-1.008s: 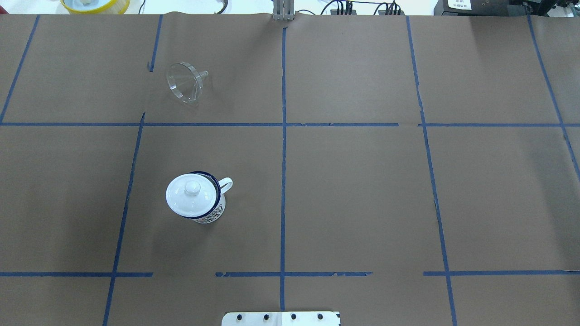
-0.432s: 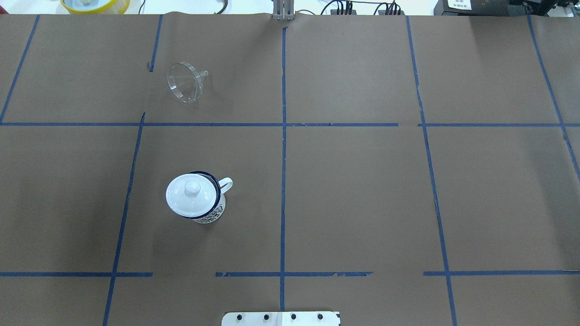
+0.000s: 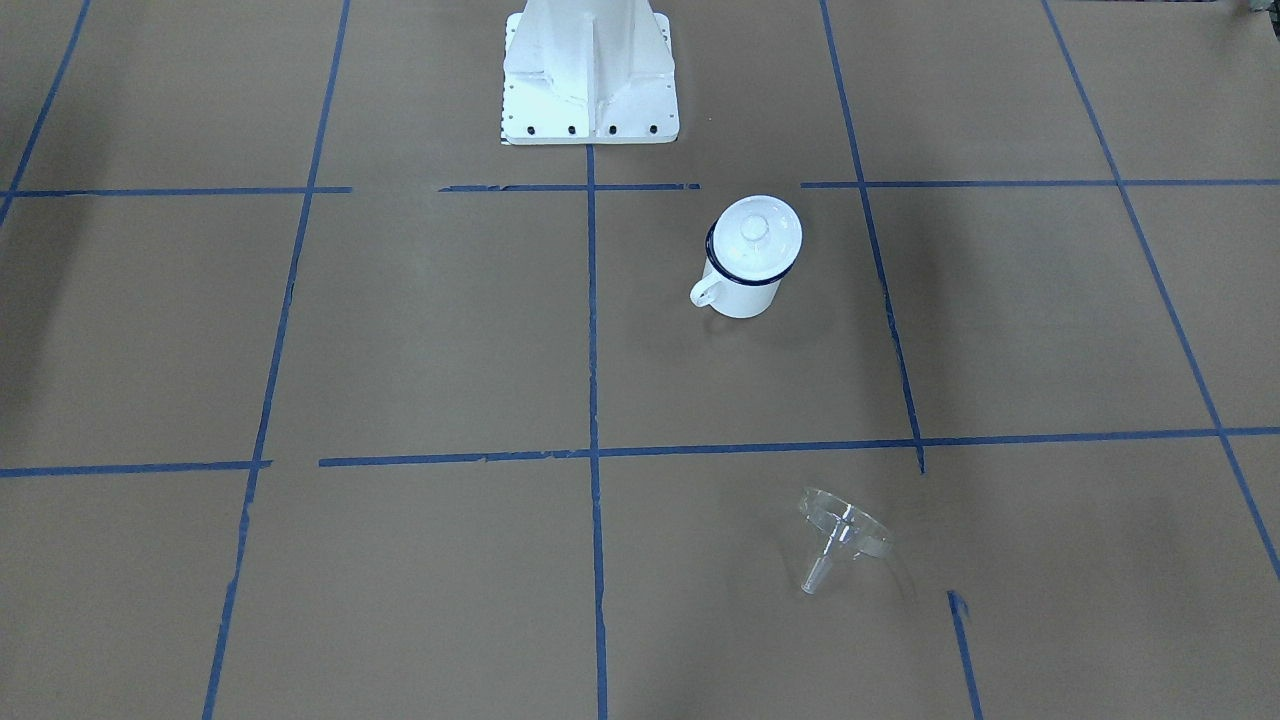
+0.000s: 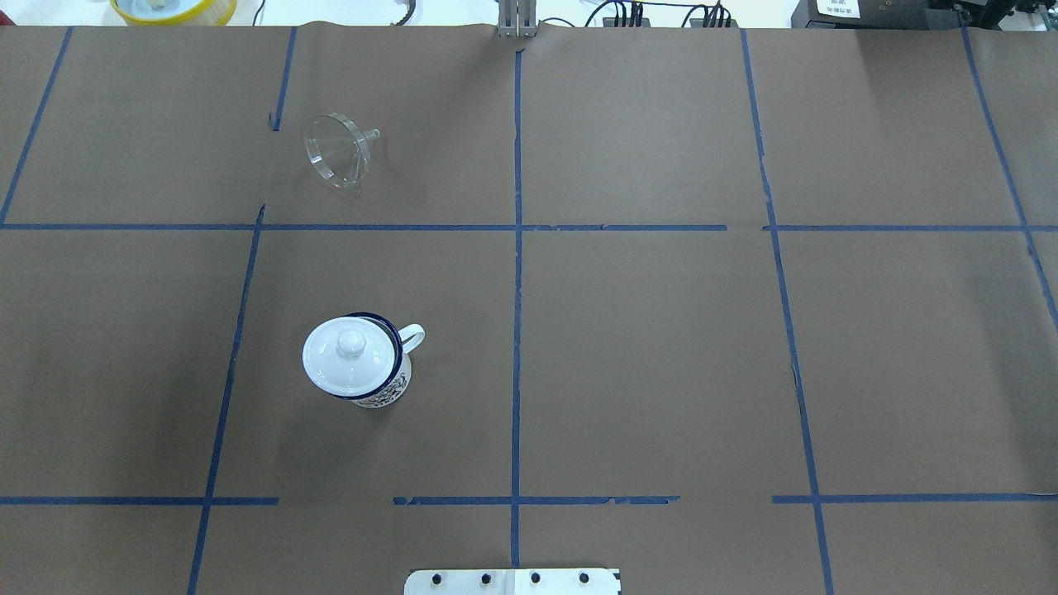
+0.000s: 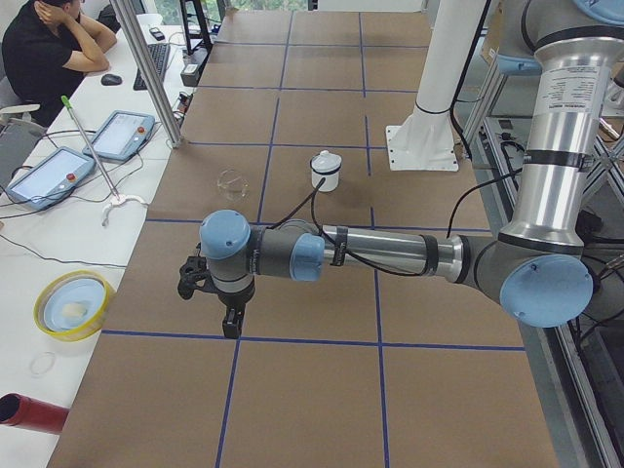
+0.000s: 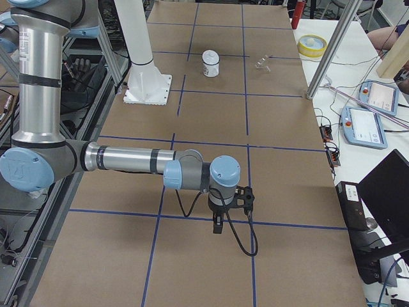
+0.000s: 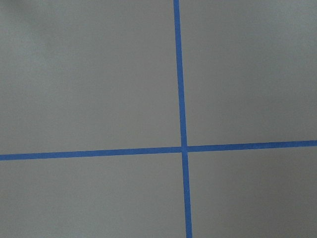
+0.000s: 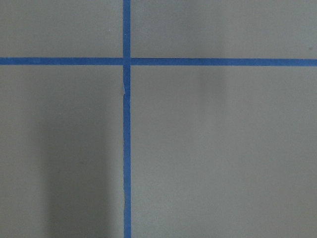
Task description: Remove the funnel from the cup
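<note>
funnel point(image 4: 337, 159) is lying on its side on the desk point(image 4: 661, 355), in the far square just left of the centre line from the robot's pov. Wide rim is tipped up, spout pointing roughly twd the centre line. It's not in or on the cup point(image 4: 390, 390); they're well apart, w/ a blue tape point(image 4: 388, 227) line running between them.

Cup is sitting upright one square nearer the base, handle twd centre, white lid point(image 4: 350, 357) w/ knob sitting on top.

Neither hand is working near them. Left hand point(image 5: 232, 322) is hanging over the desk's left end, right hand point(image 6: 218, 225) over the right end, both pointing down. They're only showing in the side views, fingers spread on both. Wrist cams are seeing just paper + tape crossings.

Imo the removal step is reading as done and the arms are looking parked, so nothing more needed on the funnel. If a re-grasp is wanted, left arm is the nearer one. It'd be pinching a thin clear rim that's lying tilted (prob slippery, rolls easily) and needs to be coming in clear of the lidded cup.
</note>
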